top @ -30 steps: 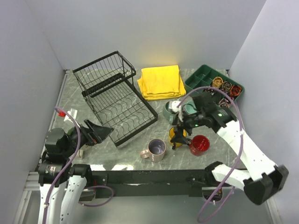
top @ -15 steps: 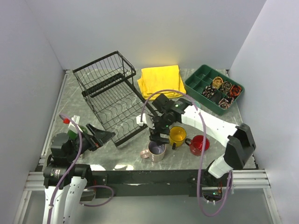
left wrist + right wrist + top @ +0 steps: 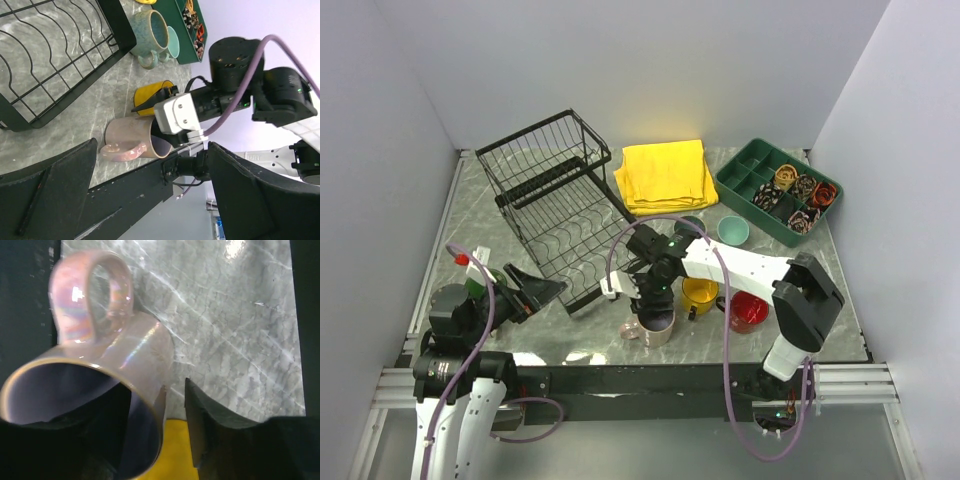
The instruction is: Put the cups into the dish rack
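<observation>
the right end effector (image 3: 652, 300) is down at the pink mug (image 3: 658, 324), which stands upright on the surface (image 3: 552, 330) just off the near corner of the rack (image 3: 560, 205), handle toward the left arm's side; in the right wrist view the fingers are apart and straddle the mug's wall; one finger (image 3: 205, 435) is outside, with a sliver of surface showing between it and the mug; the other is lost in the dark inside the cup, so its tip cannot be made out, nor whether it touches the wall; the left end effector (image 3: 535, 292) hovers by the rack's near edge, fingers wide apart with nothing between them, both cut off by the bottom of its own view; the yellow mug (image 3: 701, 292) sits just beside the pink one, partly covered by the right arm; the red mug (image 3: 748, 310) is next to it; the teal cup (image 3: 733, 231) stands further back; a speckled green mug (image 3: 147, 31) shows clearly in the left wrist view, yet from above it is mostly hidden behind the arm; all these cups are on the surface, outside the rack
</observation>
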You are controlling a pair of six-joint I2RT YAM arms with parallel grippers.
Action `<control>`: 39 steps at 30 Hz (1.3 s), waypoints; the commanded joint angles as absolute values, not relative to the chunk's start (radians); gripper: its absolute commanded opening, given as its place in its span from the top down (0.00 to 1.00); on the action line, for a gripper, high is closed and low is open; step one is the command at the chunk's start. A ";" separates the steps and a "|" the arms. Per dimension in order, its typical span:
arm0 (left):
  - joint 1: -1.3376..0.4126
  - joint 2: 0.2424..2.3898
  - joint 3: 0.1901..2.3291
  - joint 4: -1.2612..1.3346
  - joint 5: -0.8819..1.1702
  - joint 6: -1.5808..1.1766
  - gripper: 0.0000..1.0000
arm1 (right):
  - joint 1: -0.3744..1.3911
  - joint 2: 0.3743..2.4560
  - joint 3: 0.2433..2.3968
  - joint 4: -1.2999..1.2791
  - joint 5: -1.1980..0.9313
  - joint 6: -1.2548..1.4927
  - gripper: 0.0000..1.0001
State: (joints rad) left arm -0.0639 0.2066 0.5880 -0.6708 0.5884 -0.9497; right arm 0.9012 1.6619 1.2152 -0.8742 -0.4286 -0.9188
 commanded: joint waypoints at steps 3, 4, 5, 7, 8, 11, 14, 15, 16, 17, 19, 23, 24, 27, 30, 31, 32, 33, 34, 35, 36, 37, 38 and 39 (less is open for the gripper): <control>-0.063 0.190 0.626 -0.666 0.557 -0.977 0.04 | 0.913 1.632 1.172 -0.795 -0.431 -0.951 0.70; -0.063 0.187 0.627 -0.667 0.555 -0.983 0.04 | 0.913 1.628 1.169 -0.795 -0.437 -0.953 0.81; -0.063 0.184 0.629 -0.664 0.555 -1.000 0.04 | 0.914 1.621 1.163 -0.789 -0.452 -0.954 0.86; -0.064 0.176 0.629 -0.643 0.566 -1.022 0.03 | 0.919 1.592 1.157 -0.779 -0.460 -0.945 0.99; -0.063 0.175 0.627 -0.634 0.571 -1.044 0.04 | 0.920 1.582 1.166 -0.784 -0.468 -0.942 1.00; -0.064 0.164 0.626 -0.597 0.592 -1.097 0.04 | 0.922 1.540 1.248 -0.852 -0.466 -0.916 1.00; -0.064 0.158 0.624 -0.543 0.621 -1.167 0.04 | 0.923 1.513 1.388 -0.964 -0.425 -0.914 1.00; -0.064 0.153 0.620 -0.528 0.627 -1.189 0.04 | 0.923 1.491 1.420 -0.989 -0.393 -0.928 1.00; -0.063 0.153 0.615 -0.482 0.640 -1.215 0.04 | 0.923 1.477 1.449 -1.014 -0.368 -0.940 1.00; -0.063 0.150 0.611 -0.459 0.662 -1.267 0.04 | 0.923 1.462 1.500 -1.046 -0.338 -0.946 1.00; -0.063 0.149 0.591 -0.399 0.693 -1.317 0.04 | 0.920 1.424 1.555 -1.097 -0.246 -1.007 1.00; -0.064 0.173 0.563 -0.193 0.773 -1.431 0.04 | 0.905 1.312 1.673 -1.050 -0.095 -1.072 1.00; -0.063 0.193 0.555 -0.163 0.802 -1.445 0.03 | 0.902 1.284 1.672 -0.996 -0.077 -1.078 1.00; -0.063 0.250 0.543 -0.022 0.865 -1.492 0.04 | 0.902 1.132 1.550 -0.656 -0.022 -1.089 1.00; -0.064 0.319 0.571 0.067 0.928 -1.508 0.04 | 0.904 1.007 1.373 -0.332 -0.003 -1.133 1.00; -0.064 0.337 0.586 0.071 0.940 -1.499 0.04 | 0.904 0.984 1.303 -0.201 -0.006 -1.144 1.00; -0.064 0.356 0.627 0.058 0.954 -1.464 0.04 | 0.902 0.945 1.266 -0.143 -0.012 -1.166 1.00; -0.064 0.394 0.647 0.025 0.965 -1.442 0.04 | 0.907 0.928 1.234 -0.093 -0.020 -1.228 1.00; -0.064 0.409 0.667 0.011 0.982 -1.419 0.04 | 0.907 0.913 1.174 -0.002 -0.032 -1.248 1.00; -0.064 0.423 0.692 0.006 0.988 -1.393 0.03 | 0.907 0.893 1.151 0.058 -0.052 -1.268 1.00; -0.064 0.443 0.698 0.020 0.995 -1.391 0.04 | 0.911 0.888 1.134 0.095 -0.060 -1.310 1.00; -0.069 0.451 0.698 0.038 1.002 -1.396 0.04 | 0.914 0.885 1.103 0.160 -0.067 -1.330 1.00; -0.074 0.453 0.693 0.058 1.002 -1.419 0.04 | 0.923 0.885 1.088 0.193 -0.072 -1.350 1.00; -0.078 0.456 0.692 0.078 1.000 -1.428 0.03 | 0.930 0.887 1.074 0.221 -0.084 -1.395 1.00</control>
